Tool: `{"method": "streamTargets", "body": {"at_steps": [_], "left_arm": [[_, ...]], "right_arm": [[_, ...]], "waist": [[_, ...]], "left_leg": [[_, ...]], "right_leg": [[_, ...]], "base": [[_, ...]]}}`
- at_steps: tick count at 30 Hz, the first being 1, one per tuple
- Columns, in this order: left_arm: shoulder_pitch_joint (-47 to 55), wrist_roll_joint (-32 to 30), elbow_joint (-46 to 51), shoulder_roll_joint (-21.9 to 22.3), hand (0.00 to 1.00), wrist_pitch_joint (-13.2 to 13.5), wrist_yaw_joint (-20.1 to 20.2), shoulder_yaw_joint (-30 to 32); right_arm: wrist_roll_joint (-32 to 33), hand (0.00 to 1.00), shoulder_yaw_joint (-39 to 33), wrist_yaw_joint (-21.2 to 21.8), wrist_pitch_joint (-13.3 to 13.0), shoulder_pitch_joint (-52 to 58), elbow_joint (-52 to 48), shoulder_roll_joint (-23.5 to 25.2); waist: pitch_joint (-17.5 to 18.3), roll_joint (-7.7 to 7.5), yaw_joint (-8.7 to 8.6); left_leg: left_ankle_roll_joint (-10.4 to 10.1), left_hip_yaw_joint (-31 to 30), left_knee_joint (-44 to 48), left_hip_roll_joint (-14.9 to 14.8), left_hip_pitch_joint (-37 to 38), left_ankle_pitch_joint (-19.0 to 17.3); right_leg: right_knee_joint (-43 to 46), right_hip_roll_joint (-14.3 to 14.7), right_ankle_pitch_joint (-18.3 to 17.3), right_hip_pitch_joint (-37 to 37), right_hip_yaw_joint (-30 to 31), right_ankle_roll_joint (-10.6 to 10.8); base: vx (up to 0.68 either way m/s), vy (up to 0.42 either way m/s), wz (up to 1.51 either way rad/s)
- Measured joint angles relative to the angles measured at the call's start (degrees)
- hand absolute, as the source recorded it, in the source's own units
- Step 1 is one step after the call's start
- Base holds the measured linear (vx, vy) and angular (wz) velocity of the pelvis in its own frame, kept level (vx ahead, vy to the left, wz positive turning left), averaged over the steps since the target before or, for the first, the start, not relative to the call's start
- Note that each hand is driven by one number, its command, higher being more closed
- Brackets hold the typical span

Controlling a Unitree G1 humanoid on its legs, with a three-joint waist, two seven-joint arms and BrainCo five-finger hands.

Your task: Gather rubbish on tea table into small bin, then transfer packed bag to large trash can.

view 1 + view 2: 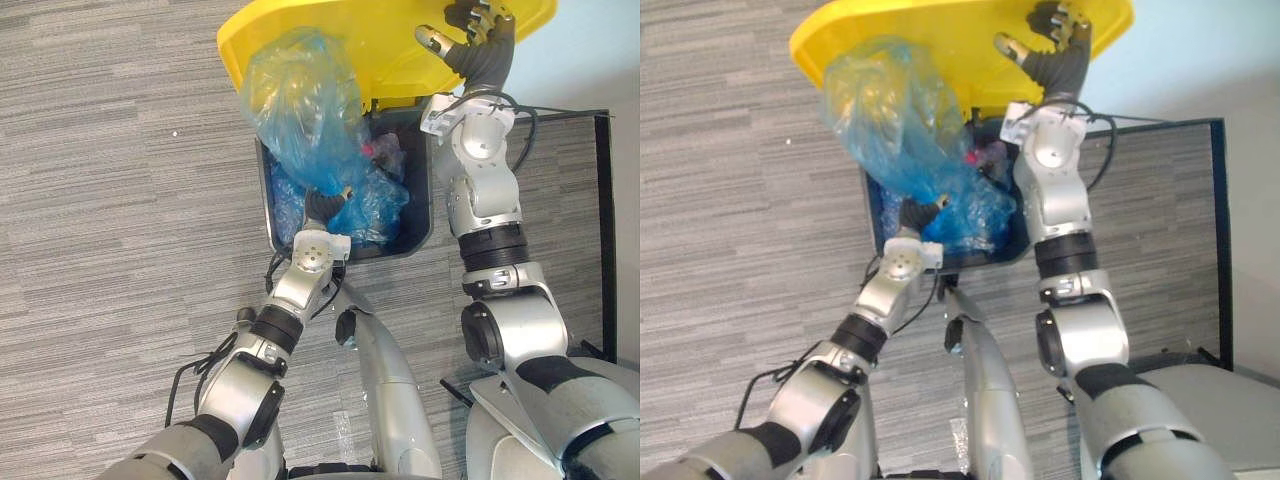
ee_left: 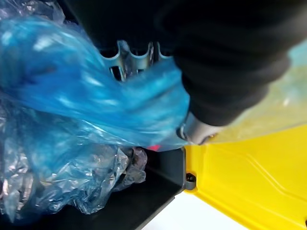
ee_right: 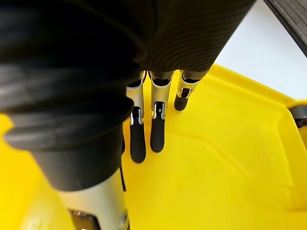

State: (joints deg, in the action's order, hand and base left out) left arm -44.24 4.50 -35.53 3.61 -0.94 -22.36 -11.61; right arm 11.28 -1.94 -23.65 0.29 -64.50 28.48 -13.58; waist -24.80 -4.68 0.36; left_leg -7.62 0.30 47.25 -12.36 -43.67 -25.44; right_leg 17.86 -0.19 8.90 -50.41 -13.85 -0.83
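A crinkled, see-through blue plastic bag [image 1: 300, 100] bulges above the open dark bin [image 1: 422, 232], its twisted neck lying against the opening fingers and thumb of the left hand [image 1: 322, 207] just over the rim. Inside the bin lies more crumpled blue and clear film, with a small red scrap [image 1: 378, 150]. The right hand [image 1: 480, 25] presses straight fingers [image 3: 157, 129] flat against the smooth, raised yellow lid [image 1: 380, 40].

lid [image 1: 340, 40] yellow | bag [image 1: 295, 100] translucent blue | bin [image 2: 144, 201] black | carpet [image 1: 110, 200] grey, fine stripes
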Motion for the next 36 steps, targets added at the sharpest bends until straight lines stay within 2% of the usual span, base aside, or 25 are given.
{"method": "streamTargets", "body": {"at_steps": [7,10,17,21,24,25,26,27,28,29,30,31,32,33,34,35,36], "left_arm": [[1.29,-1.17,0.19,-1.07,0.00,0.00,0.09,0.63],[4.72,-2.02,2.26,-1.10,0.00,-0.01,0.14,1.11],[17.24,-3.23,6.77,-1.86,0.00,0.01,1.42,4.02],[26.03,-3.14,8.18,-1.98,0.00,0.05,1.56,7.03],[33.01,-3.13,7.81,-1.55,0.00,0.03,2.61,9.74],[34.93,-3.11,7.60,-1.43,0.00,-0.02,2.92,10.48],[36.46,-3.11,7.46,-1.35,0.00,-0.10,3.29,11.48],[37.73,-3.13,6.91,-0.94,0.00,-0.27,3.90,13.37],[39.50,-3.13,5.53,-0.52,0.00,-0.55,3.93,15.55],[41.14,-3.12,4.19,-0.53,0.00,-0.88,4.12,16.93],[42.01,-3.12,3.75,-0.52,0.00,-1.07,4.25,17.41],[43.77,-3.12,2.26,-0.63,0.00,-1.40,4.79,19.33],[44.26,-3.10,0.91,-0.37,0.00,-1.76,5.13,20.45],[46.48,-3.17,-1.09,0.19,0.00,-2.09,6.05,22.02],[47.42,-3.16,-1.60,0.30,0.00,-2.20,6.20,22.90],[48.06,-3.16,-2.66,0.30,0.00,-2.26,6.22,23.41],[48.64,-3.12,-4.78,-0.06,0.00,-2.29,6.22,24.37]], "right_arm": [[-0.34,0.00,1.16,1.30,0.04,2.44,0.00,0.13],[-2.73,0.00,1.56,2.52,0.18,5.90,-0.03,0.78],[-6.94,0.00,1.49,4.78,0.95,20.41,-0.69,5.76],[-9.23,0.00,1.01,5.75,1.42,30.95,-2.10,9.31],[-11.54,0.00,0.77,7.03,1.47,42.25,-3.88,12.11],[-11.79,0.00,0.73,7.45,1.50,46.08,-4.19,13.05],[-12.01,0.00,0.70,8.00,1.52,49.94,-4.58,14.05],[-13.13,0.00,0.65,8.71,1.54,54.05,-4.95,14.91],[-13.62,0.00,0.50,9.31,1.61,58.30,-4.42,15.78],[-13.70,0.00,0.35,10.02,1.51,61.48,-2.86,16.44],[-13.88,0.00,0.26,10.22,1.47,62.56,-2.22,16.61],[-14.51,0.00,-0.14,10.66,1.14,65.70,-0.02,17.41],[-15.33,0.00,-0.26,11.20,1.00,66.16,1.84,17.17],[-15.94,0.00,-2.83,11.48,0.87,66.29,5.33,16.64],[-15.97,0.00,-3.93,11.41,0.76,66.91,6.90,17.01],[-16.37,0.00,-5.33,11.56,0.78,68.59,9.65,16.95],[-17.43,0.00,-7.00,11.38,1.34,70.41,14.22,17.40]], "waist": [[0.01,0.03,0.42],[0.04,0.08,0.58],[0.15,0.31,3.22],[0.23,0.61,3.54],[1.33,1.40,3.57],[2.53,1.46,3.57],[3.23,1.51,3.47],[4.36,2.14,3.43],[5.20,2.17,2.91],[6.84,1.71,2.84],[7.73,1.48,2.78],[9.91,0.84,2.57],[10.88,1.33,2.95],[12.58,3.87,3.83],[12.90,3.29,2.92],[13.70,2.09,2.70],[15.17,0.51,3.46]], "left_leg": [[0.07,0.39,0.22,0.09,1.83,-0.05],[0.45,0.38,0.24,0.16,4.15,-0.27],[0.79,0.47,-0.95,1.14,12.02,-0.43],[1.12,1.15,-2.93,2.53,18.41,-0.43],[2.07,1.78,-5.57,3.59,23.62,0.16],[2.16,2.01,-6.69,3.99,24.50,0.59],[1.91,2.12,-9.25,4.11,26.06,2.10],[1.19,2.77,-13.46,3.17,27.62,5.21],[0.02,2.66,-18.19,2.96,30.51,8.15],[-0.84,2.37,-20.34,2.76,32.50,8.97],[-0.84,2.33,-20.31,2.84,32.68,8.96],[-0.74,2.44,-20.21,3.40,32.58,8.59],[-0.18,2.43,-21.15,3.41,32.77,8.80],[1.58,4.91,-25.56,0.13,33.67,10.66],[-0.77,6.26,-27.55,0.30,35.72,12.11],[-1.30,6.86,-29.10,1.50,37.12,12.93],[-1.50,7.68,-29.62,2.09,37.79,13.02]], "right_leg": [[1.23,-0.27,0.05,1.10,0.03,-0.09],[1.83,-0.46,-0.86,3.19,-0.02,-0.20],[2.75,-1.15,-2.00,10.14,0.50,-0.68],[4.66,-2.73,-3.72,14.63,1.01,-0.30],[4.28,-3.49,-4.16,18.62,1.83,0.73],[3.25,-3.65,-3.91,19.16,2.23,1.59],[0.85,-3.68,-4.45,20.61,2.45,3.51],[1.87,-3.91,-7.32,20.61,1.97,5.20],[14.19,-5.10,-9.75,19.40,3.00,-0.41],[23.30,-5.90,-12.64,20.87,4.65,-0.25],[24.02,-6.10,-14.46,21.88,5.46,0.23],[17.67,-4.66,-17.78,25.43,5.87,2.16],[11.07,-3.14,-17.56,27.65,5.86,1.16],[14.40,-1.04,-16.61,27.34,5.91,1.69],[23.96,-3.49,-20.04,26.83,5.75,-0.59],[27.72,-6.97,-22.59,29.12,6.59,0.80],[20.58,-6.86,-27.38,34.04,7.90,5.07]], "base": [[-0.04,-0.038,-0.02],[-0.05,-0.038,0.04],[-0.07,-0.044,0.04],[-0.09,-0.035,0.06],[-0.07,-0.001,0.02],[-0.03,0.003,-0.05],[-0.05,-0.020,-0.06],[-0.02,-0.075,0.11],[0.02,-0.124,0.21],[0.06,-0.134,0.25],[0.08,-0.114,0.14],[0.05,-0.081,-0.06],[0.02,-0.073,-0.64],[0.00,-0.066,-0.70],[0.05,-0.091,-0.53],[0.06,-0.156,-0.14],[0.06,-0.164,-0.20]]}}
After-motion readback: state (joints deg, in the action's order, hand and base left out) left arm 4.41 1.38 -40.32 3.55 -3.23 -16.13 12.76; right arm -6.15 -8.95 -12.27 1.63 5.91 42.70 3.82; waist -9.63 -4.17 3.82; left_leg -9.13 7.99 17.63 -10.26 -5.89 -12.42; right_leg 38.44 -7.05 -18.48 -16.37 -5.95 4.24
